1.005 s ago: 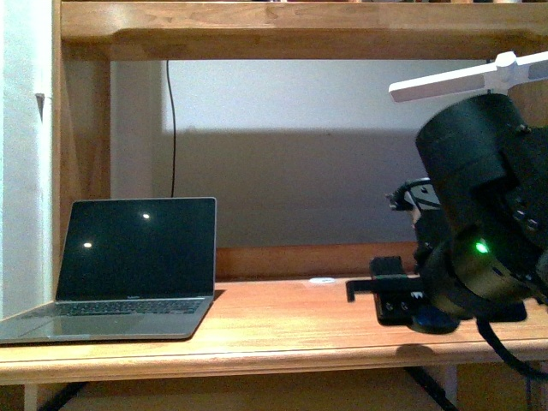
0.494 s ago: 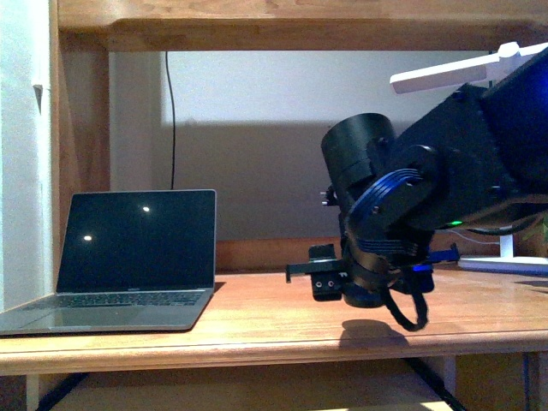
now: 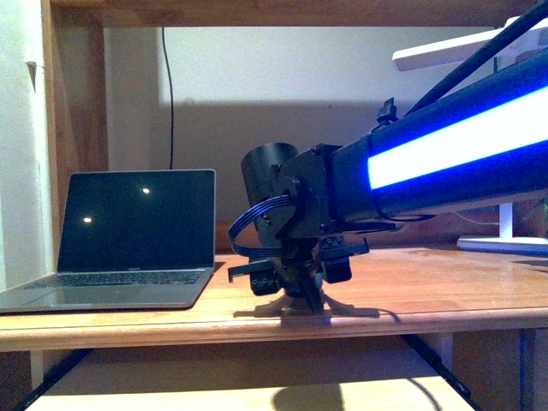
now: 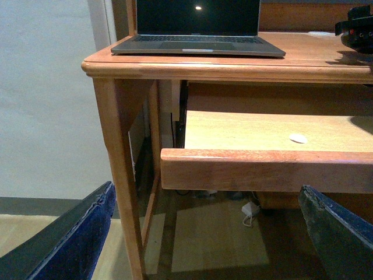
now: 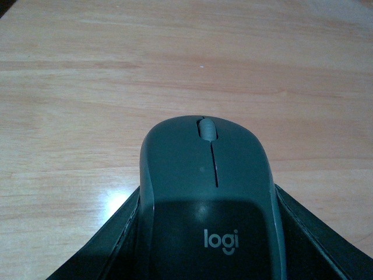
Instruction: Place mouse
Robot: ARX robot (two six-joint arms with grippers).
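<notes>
The right gripper (image 3: 295,295) points down at the desk (image 3: 445,287) near the middle of its front edge, just right of the laptop (image 3: 137,248). Its fingers (image 5: 111,242) press both sides of the mouse (image 5: 210,192), which is low over the wood; I cannot tell whether it touches. The left gripper (image 4: 205,192) is spread wide and empty, below the desk's front left corner.
</notes>
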